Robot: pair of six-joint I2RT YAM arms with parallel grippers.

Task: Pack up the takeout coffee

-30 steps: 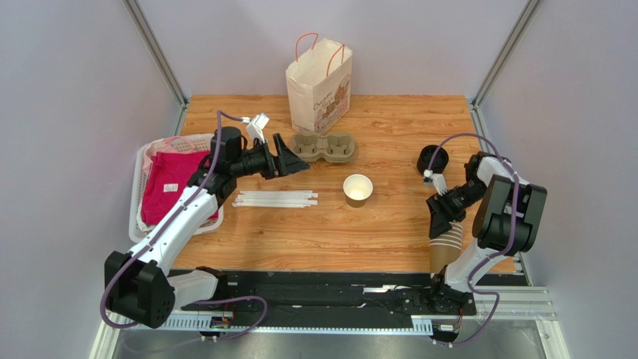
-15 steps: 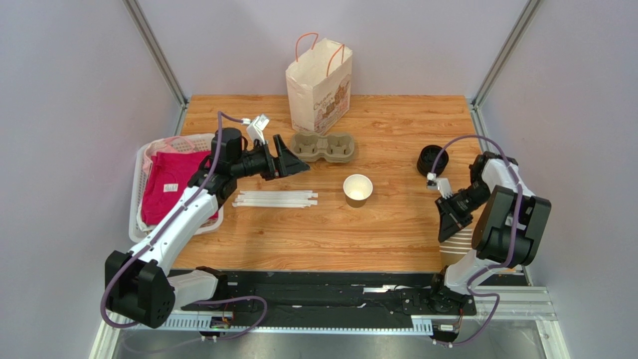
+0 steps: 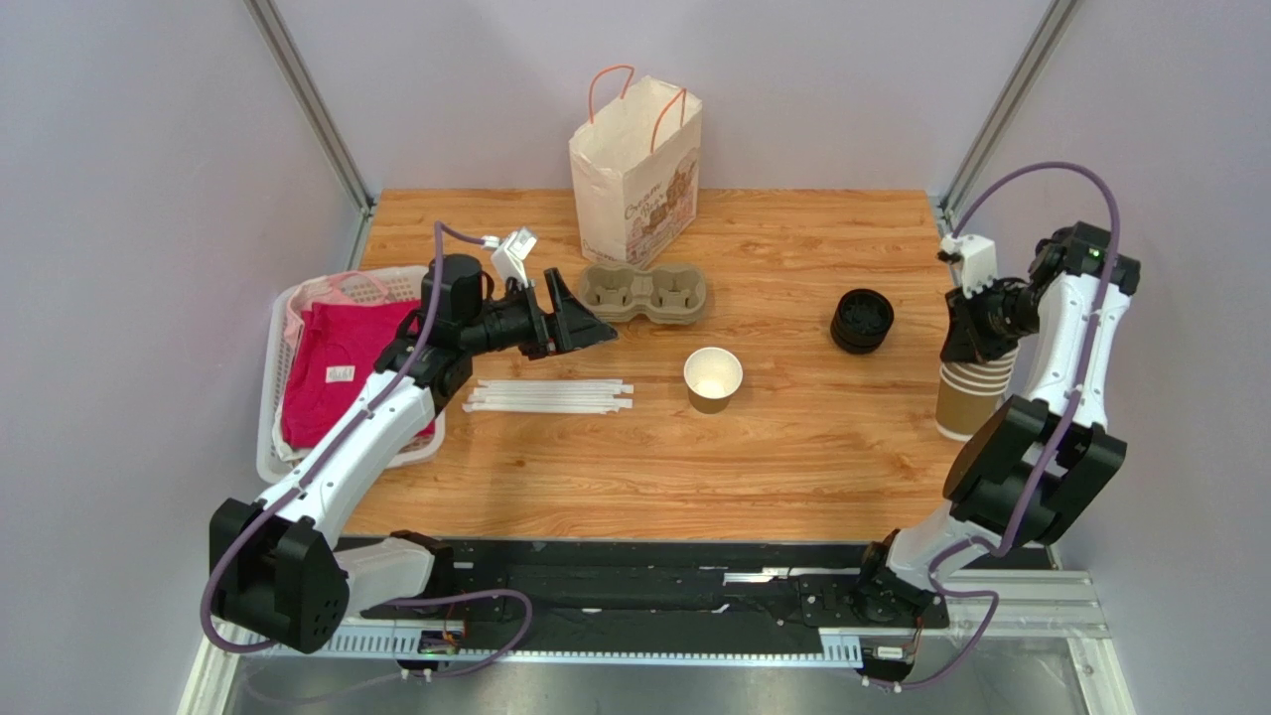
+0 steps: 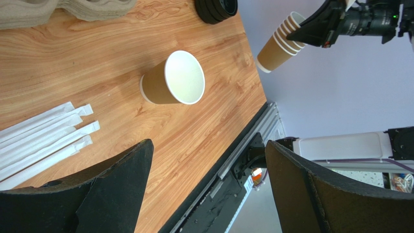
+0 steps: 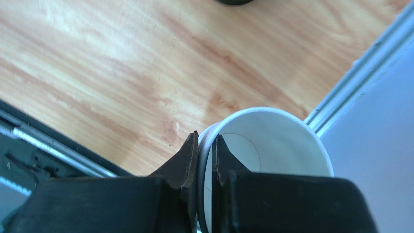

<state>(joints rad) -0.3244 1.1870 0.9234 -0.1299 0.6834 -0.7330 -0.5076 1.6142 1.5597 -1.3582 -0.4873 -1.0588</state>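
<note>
One brown cup (image 3: 713, 377) stands alone; right gripper (image 5: 204, 145) pinches the rim of one cup stack (image 3: 970, 399), left gripper (image 3: 603, 316) gapes empty.

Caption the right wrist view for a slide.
Right gripper pinches the rim of a white-lined paper cup near the wooden table edge.

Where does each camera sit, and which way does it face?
Top external: above, behind the robot, looking down at the table; left arm and right arm show.
Left wrist: faces right across the table to the lone cup; the open left tool shows.
Right wrist: looks down at the table edge; the right tool pinches the cup stack.
Shared: all show that stack.
</note>
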